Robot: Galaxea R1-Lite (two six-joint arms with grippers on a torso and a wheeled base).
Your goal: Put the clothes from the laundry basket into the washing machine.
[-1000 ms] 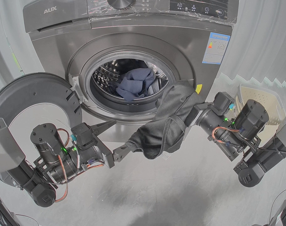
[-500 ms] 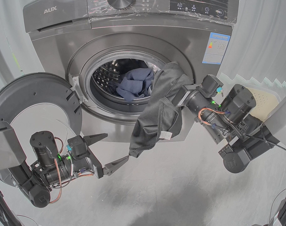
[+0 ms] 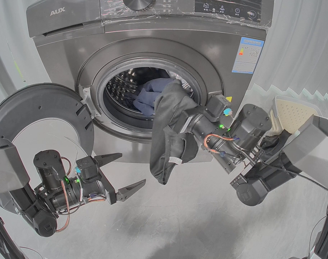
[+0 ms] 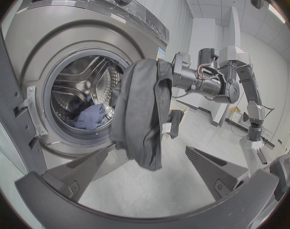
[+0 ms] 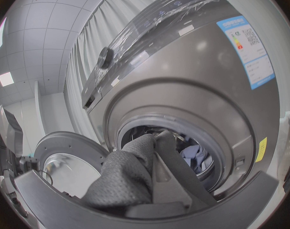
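Here, the right gripper clamps a white-tagged dark garment.

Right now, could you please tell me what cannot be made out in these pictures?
Right wrist view: one side of the right gripper, covered by the dark garment it holds.
Head view: inside of the laundry basket, mostly behind the right arm.
Head view: the blue clothes in the drum, partly behind the dark garment.

A dark grey garment hangs from the right end effector before the washing machine opening.
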